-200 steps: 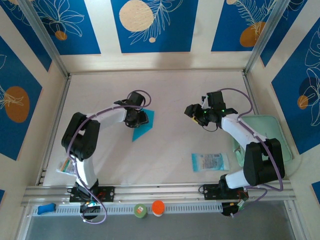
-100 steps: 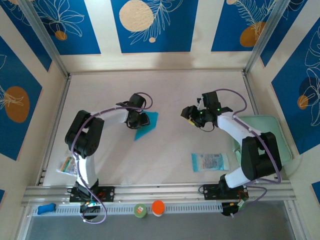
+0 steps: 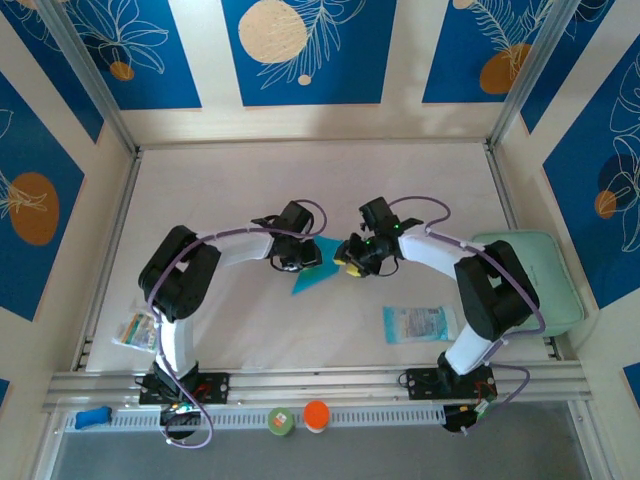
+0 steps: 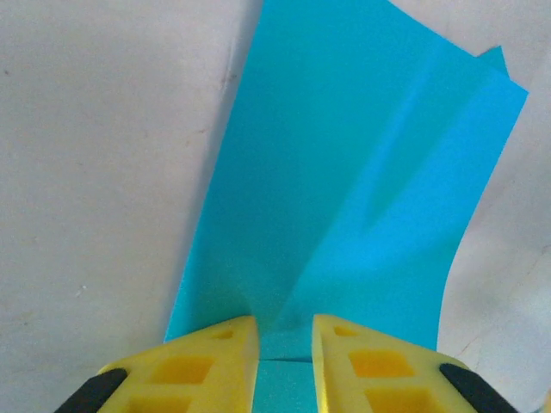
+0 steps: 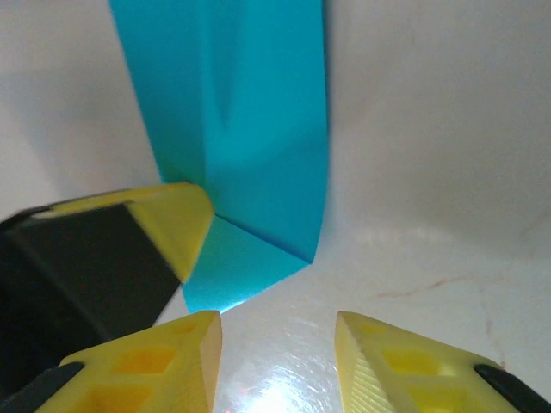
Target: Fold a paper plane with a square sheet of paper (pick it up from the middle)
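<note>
My left gripper (image 3: 303, 258) closing on the square sheet of paper (image 3: 316, 274), hauled from 9 o'clock to table (image 3: 420, 180) centre | my right gripper (image 3: 350, 256), jaws apart, swung in at the sheet's 3 o'clock | I judge 2-handed folding next.

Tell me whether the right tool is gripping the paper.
No: the right tool stands open over bare table, and the paper lies beyond its fingertips.
</note>
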{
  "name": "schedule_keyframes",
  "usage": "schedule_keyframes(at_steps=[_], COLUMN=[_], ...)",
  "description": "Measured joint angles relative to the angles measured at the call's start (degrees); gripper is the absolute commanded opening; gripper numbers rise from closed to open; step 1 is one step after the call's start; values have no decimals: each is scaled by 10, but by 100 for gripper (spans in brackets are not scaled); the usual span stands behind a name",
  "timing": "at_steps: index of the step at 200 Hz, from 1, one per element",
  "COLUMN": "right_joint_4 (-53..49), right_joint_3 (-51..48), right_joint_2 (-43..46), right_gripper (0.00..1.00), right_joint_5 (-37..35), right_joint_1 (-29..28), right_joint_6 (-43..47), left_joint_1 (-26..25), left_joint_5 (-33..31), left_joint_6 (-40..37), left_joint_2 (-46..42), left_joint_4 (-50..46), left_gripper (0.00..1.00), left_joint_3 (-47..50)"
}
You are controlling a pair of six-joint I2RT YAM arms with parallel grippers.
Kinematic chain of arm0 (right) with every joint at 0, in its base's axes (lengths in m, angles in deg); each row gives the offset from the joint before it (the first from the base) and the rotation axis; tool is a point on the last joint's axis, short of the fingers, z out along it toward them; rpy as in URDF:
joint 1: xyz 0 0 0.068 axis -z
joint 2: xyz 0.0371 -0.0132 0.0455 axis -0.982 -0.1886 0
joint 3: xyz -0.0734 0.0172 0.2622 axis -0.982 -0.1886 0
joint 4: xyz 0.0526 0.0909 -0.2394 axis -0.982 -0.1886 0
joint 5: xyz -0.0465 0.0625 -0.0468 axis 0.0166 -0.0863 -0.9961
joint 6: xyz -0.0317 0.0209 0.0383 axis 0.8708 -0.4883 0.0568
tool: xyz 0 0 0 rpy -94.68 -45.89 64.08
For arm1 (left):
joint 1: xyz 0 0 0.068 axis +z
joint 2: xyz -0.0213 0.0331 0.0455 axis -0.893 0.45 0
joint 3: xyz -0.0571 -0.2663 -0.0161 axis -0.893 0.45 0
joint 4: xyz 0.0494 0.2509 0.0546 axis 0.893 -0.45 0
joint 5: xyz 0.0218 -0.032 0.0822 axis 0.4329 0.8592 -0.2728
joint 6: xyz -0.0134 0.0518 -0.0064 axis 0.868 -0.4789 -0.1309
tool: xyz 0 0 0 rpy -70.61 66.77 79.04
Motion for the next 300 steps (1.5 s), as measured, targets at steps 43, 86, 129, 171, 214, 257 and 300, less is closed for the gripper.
schedule_keyframes(at_steps=[43, 86, 129, 171, 214, 257, 300], right_joint_4=[13, 41, 50, 73, 108, 150, 145], right_joint_3=[-1, -1, 0, 0, -3, -28, -27], right_joint_2=[-20, -52, -69, -75, -75, -69, -70], right_gripper=[38, 37, 35, 33, 27, 21, 13], right_joint_5=[-5, 3, 9, 23, 37, 46, 47], right_joint_1=[-10, -10, -12, -12, -12, -12, -12], right_joint_6=[-58, -82, -83, -83, -84, -90, -90], left_joint_1=[0, 0, 0, 0, 0, 0, 0], left_joint_5=[0, 0, 0, 0, 0, 0, 0], left_joint_6=[15, 23, 27, 27, 27, 27, 27], left_joint_2=[0, 0, 0, 0, 0, 0, -1], left_joint_4=[4, 13, 14, 14, 14, 14, 14], left_gripper=[24, 23, 23, 23, 23, 23, 23], left_joint_3=[2, 6, 7, 7, 7, 7, 7])
